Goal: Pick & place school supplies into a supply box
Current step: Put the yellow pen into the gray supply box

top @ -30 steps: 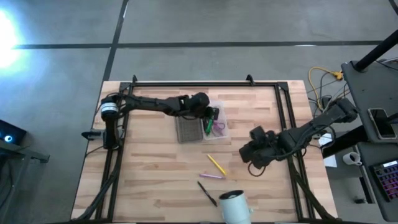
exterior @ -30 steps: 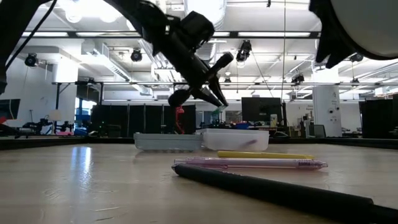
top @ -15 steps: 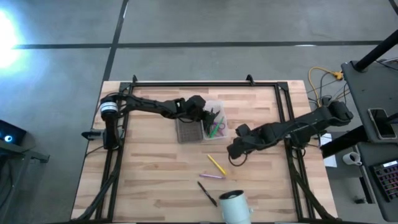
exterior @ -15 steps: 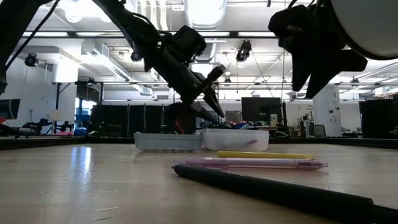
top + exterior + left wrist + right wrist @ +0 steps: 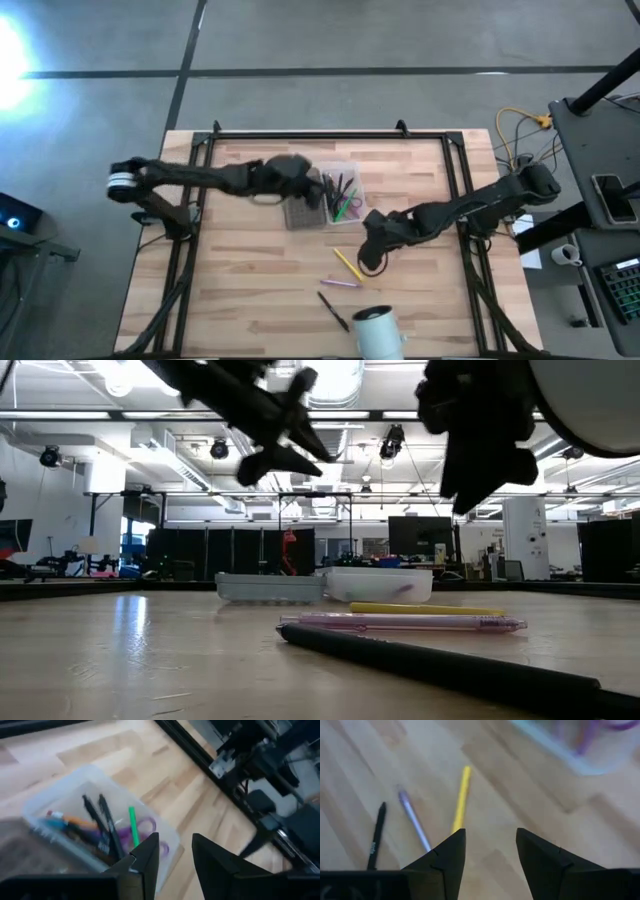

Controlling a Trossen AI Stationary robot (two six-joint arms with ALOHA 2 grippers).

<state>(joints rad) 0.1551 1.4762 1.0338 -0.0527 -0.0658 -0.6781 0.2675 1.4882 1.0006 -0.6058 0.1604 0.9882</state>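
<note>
The supply box lies open at the table's middle far side: a clear half point(image 5: 349, 168) and a grey mesh half point(image 5: 302, 212). In the clear half lie dark pens point(image 5: 102, 820), a green marker point(image 5: 133, 822) and purple scissors point(image 5: 150, 827). My left gripper point(image 5: 316, 188) hovers open above the mesh half, touching nothing. A yellow marker point(image 5: 348, 264), a pink pen point(image 5: 340, 283) and a black pen point(image 5: 333, 310) lie flat on the wood nearer the front. My right gripper point(image 5: 490, 837) hangs open well above the wood, to the right of the yellow marker, pointing steeply down.
A white cup point(image 5: 377, 332) lies at the near edge, right of the black pen. Black frame rails point(image 5: 462, 185) run along the table's left, right and far sides. Bare wood lies left of the loose pens.
My left gripper has opened over the clear half of the box, then drawn back toward the table's left and risen. My right gripper has swung toward the table's left and come down to the right of the yellow marker. The loose pens have not moved.
</note>
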